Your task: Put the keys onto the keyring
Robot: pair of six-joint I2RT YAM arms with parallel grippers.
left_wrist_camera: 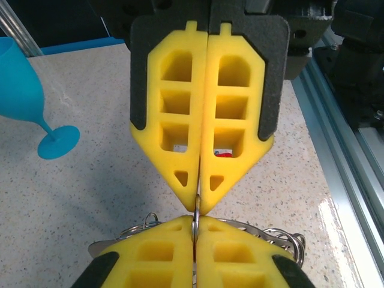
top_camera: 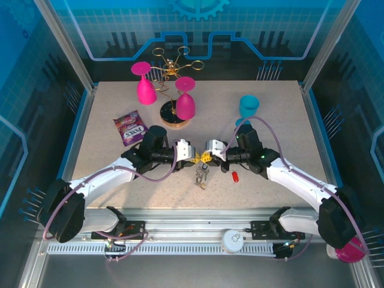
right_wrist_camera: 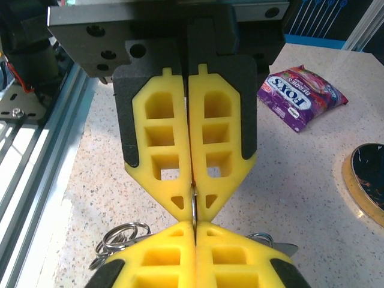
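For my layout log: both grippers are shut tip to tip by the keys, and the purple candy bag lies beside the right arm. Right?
No. The purple candy bag lies beside the left arm, as the top external view shows. Left gripper and right gripper are shut tip to tip by the keys.

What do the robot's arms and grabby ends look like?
The left arm and right arm are white with black joints and looping purple cables. The left tool and right tool have pointed yellow fingers with square holes, backed in black.
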